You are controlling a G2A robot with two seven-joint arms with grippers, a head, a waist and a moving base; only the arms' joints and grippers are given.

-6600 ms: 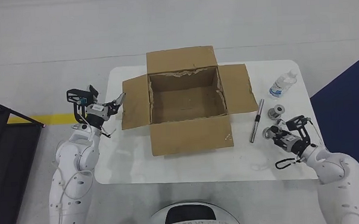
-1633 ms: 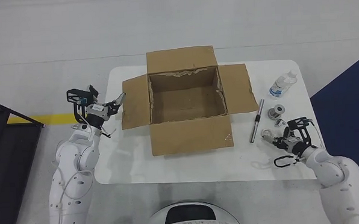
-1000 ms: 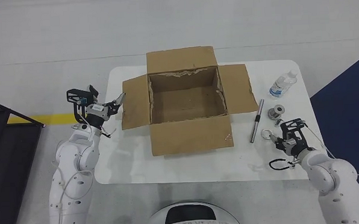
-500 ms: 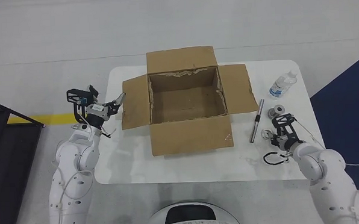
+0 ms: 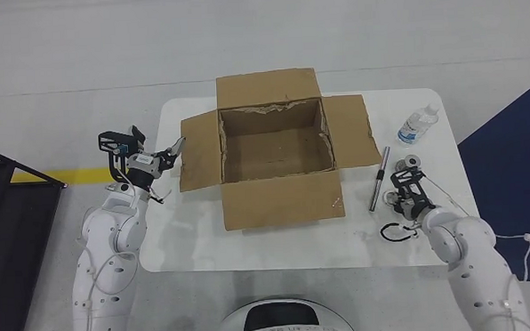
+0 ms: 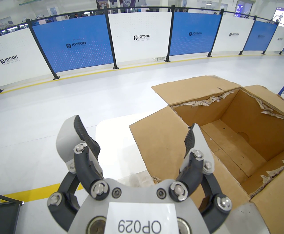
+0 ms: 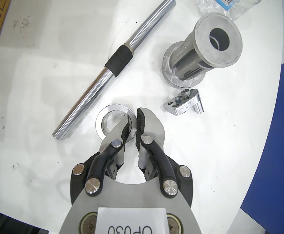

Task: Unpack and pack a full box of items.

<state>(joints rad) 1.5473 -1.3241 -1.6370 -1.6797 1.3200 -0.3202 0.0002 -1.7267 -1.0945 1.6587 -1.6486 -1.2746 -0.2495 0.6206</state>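
Note:
An open, empty cardboard box stands mid-table with its flaps spread. To its right lie a steel rod, a flanged metal sleeve, a small metal bracket and a flat metal ring. My right gripper is down at the ring, shut on its rim with one finger inside the hole and one outside. My left gripper hangs open and holds nothing, beside the box's left flap.
A clear plastic bottle lies at the far right of the white table. A black loop hangs from my right wrist near the table's front right edge. A dark rack stands on the floor to the left.
My right arm has turned and come down a little at the ring. The black loop moved left with it. The left arm and the box are unchanged.

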